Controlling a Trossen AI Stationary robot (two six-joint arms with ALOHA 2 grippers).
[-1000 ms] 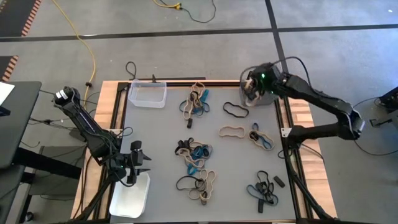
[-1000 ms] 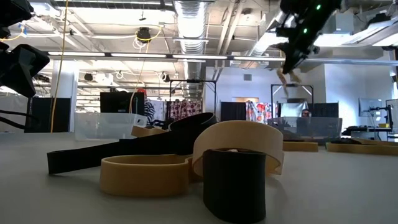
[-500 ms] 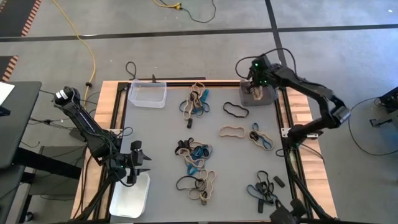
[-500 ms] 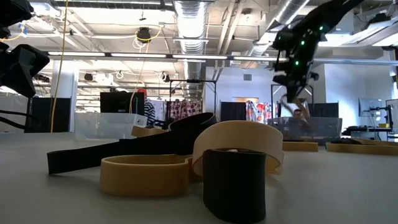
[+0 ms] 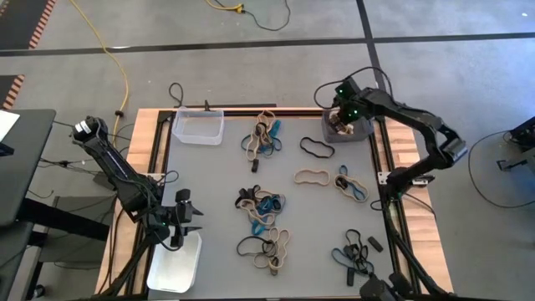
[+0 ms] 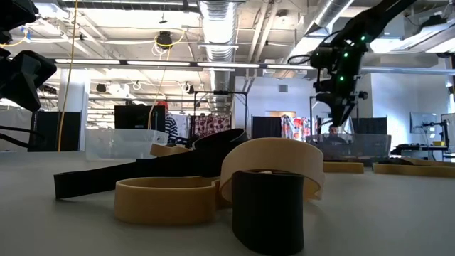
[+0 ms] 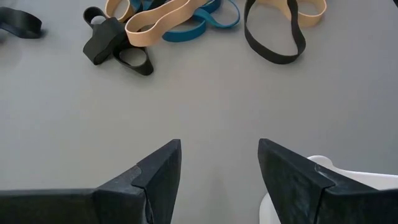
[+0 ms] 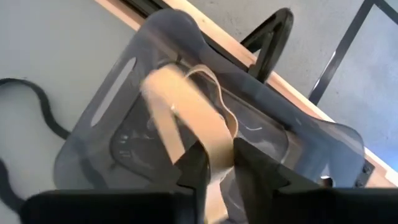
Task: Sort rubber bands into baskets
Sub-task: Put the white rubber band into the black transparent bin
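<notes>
My right gripper (image 8: 219, 163) hangs over the grey basket (image 8: 118, 93), jaws slightly parted, a tan band (image 8: 186, 118) between them, draped into it. My left gripper (image 7: 219, 165) waits open by the white basket (image 5: 175, 266).

Grey table (image 5: 217, 180) with three baskets (image 5: 198, 127) and scattered rubber bands (image 5: 263, 209)

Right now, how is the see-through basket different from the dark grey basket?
The clear basket sits at the table's far left corner with nothing visible inside; the dark grey basket sits at the far right corner with a tan rubber band dropping into it. The right gripper hangs over the grey basket; no gripper is near the clear one. Both are small rounded rectangular trays.
</notes>
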